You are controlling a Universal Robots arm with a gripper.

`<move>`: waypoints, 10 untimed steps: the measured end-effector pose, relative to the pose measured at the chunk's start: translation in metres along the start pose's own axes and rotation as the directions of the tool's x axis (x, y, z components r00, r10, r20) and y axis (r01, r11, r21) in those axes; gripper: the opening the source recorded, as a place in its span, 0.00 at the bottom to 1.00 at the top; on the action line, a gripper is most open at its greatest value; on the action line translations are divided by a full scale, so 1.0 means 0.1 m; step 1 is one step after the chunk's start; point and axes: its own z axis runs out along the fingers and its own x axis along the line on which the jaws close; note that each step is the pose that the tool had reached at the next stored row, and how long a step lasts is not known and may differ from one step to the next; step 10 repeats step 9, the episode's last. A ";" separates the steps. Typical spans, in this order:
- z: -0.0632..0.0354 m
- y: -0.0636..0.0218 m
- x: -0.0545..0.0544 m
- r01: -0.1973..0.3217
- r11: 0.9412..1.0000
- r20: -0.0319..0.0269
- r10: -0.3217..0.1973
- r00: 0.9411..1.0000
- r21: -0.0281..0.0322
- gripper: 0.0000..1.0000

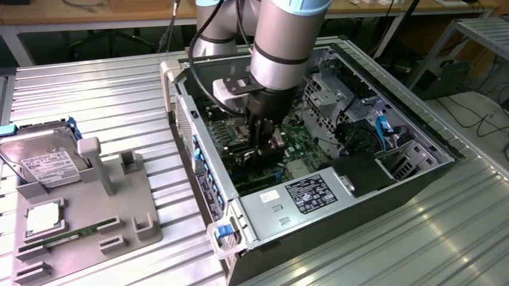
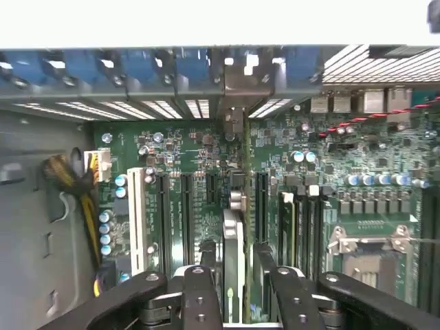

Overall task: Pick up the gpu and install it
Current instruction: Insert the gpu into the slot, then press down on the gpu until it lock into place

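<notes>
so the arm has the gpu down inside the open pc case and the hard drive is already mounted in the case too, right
Not the hard drive: the exterior view shows it on the grey holder outside the case. The gpu does stand edge-on over the motherboard between the fingers.

The table (image 1: 95, 89) is ribbed, shiny metal. The gpu (image 2: 232, 268) shows a pale metal edge, the hand (image 2: 234, 302) matt black, perhaps plastic.

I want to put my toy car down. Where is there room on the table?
Bare ribbed table lies behind the gray holder tray, beside the computer case. More lies at the exterior view's right of the case. Inside the case it is crowded around the hand.
</notes>
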 end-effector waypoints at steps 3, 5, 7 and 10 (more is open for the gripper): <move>-0.094 0.000 0.00 0.000 1.000 0.000 0.000 1.000 0.003 0.15; -0.094 -0.001 0.00 0.000 1.000 0.000 0.000 1.000 0.003 0.11; -0.094 -0.001 0.00 0.000 1.000 0.000 0.000 1.000 0.003 0.11; -0.094 0.000 0.00 0.000 1.000 0.000 0.000 1.000 0.003 0.11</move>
